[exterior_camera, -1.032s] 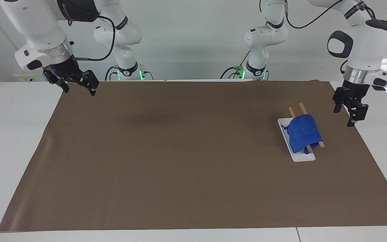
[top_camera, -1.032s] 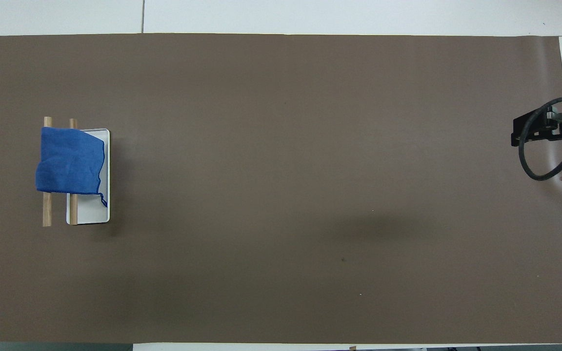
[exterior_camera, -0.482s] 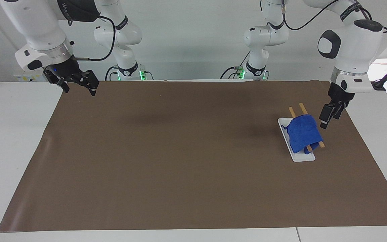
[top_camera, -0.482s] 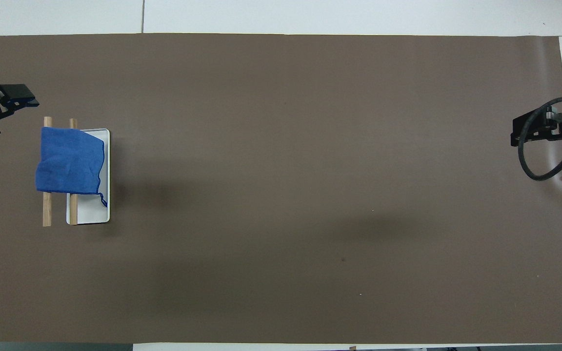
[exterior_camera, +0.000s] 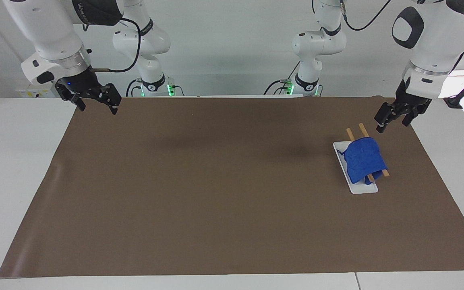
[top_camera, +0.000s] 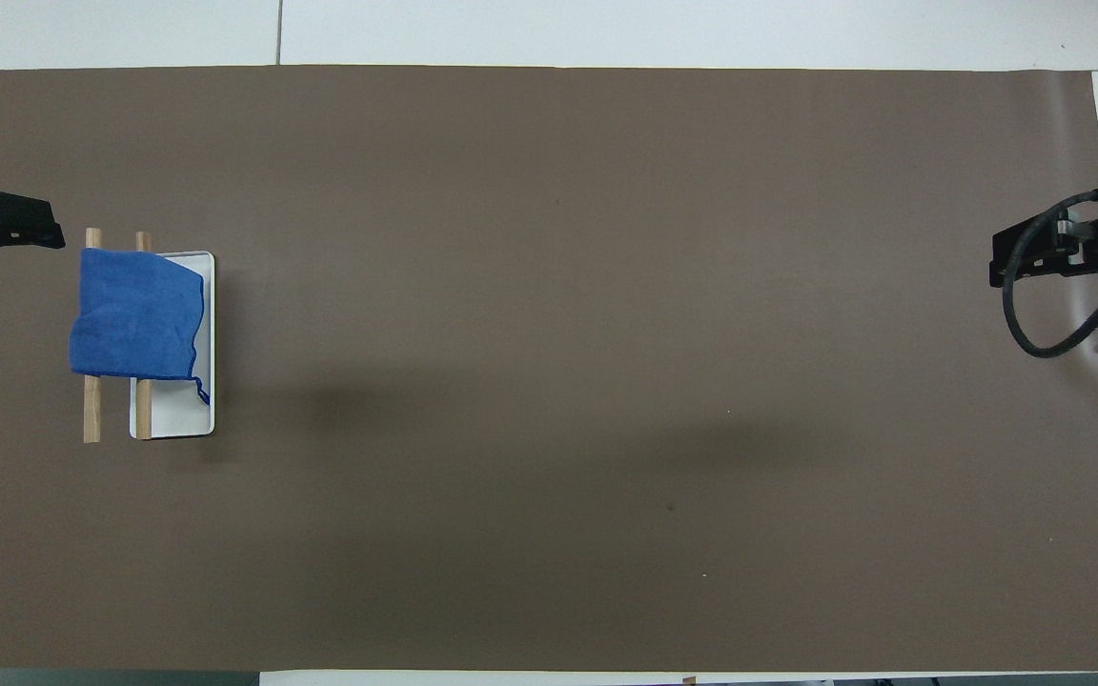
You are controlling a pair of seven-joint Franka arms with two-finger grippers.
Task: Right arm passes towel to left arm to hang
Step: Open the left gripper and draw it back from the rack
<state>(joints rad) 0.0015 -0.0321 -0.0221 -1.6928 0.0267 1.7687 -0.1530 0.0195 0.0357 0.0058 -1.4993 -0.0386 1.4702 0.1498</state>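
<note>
Left hand (exterior_camera: 393, 117) hangs in the air, fingers spread and holding nothing, well above the table, near the ends of the two wooden rails (exterior_camera: 367, 152) away from the robot. Lower than that hand, the blue towel (exterior_camera: 364, 159) already lies draped over both rails of the small rack, whose white base tray (exterior_camera: 357, 188) sits on the brown-covered surface (exterior_camera: 216, 193). Right hand (exterior_camera: 92, 96) waits over the opposite end of the surface, well apart from the towel, fingers also spread and empty. Judging by this, the hanging looks done, though the left hand is still moving
</note>
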